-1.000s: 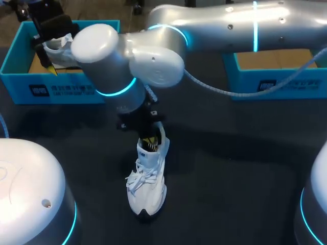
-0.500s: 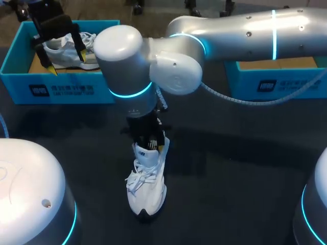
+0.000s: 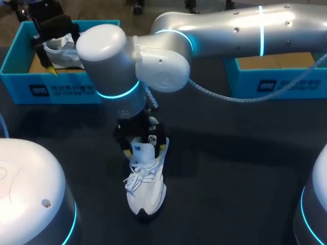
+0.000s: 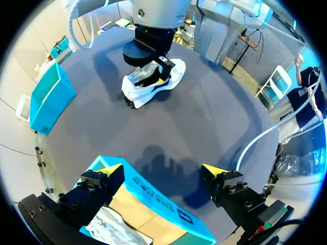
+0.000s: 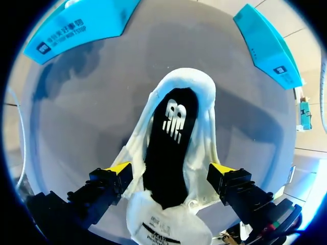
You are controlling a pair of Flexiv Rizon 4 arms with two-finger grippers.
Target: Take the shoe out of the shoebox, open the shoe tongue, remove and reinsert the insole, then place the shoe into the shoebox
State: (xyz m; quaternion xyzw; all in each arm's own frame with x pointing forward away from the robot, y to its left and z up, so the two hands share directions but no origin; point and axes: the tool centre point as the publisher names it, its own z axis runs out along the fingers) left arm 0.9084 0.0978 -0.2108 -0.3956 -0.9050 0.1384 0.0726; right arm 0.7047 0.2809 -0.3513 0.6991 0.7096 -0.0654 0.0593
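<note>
The shoe (image 3: 147, 191) stands near the middle of the table (image 3: 245, 168), a little left of centre, toe toward the near edge. To its right the dark tabletop lies bare out to the right edge, and there is also open room between the toe and the near edge.

Along the far edge sit two blue boxes. The left box (image 3: 61, 89) is at the far left corner with a second white shoe (image 3: 61, 51) inside it. The right box (image 3: 276, 84) is toward the far right corner, showing a brown floor. Both are well apart from the shoe on the table. The right arm (image 3: 230, 33) comes in from the far right and reaches past the middle. Its thick elbow hangs over the far middle of the table, covering part of the left box and the space behind the heel.

The right gripper (image 5: 170, 168) hangs over the shoe's mouth, fingers spread wide, one yellow tip (image 5: 118, 168) on each side of the collar. Whether they touch its sides cannot be told. Between them the black insole (image 5: 171, 153) lies inside the shoe, and the tongue (image 5: 168, 229) is turned forward under the gripper. The left gripper (image 4: 162, 171) hangs over the left box, spread wide and holding nothing.
</note>
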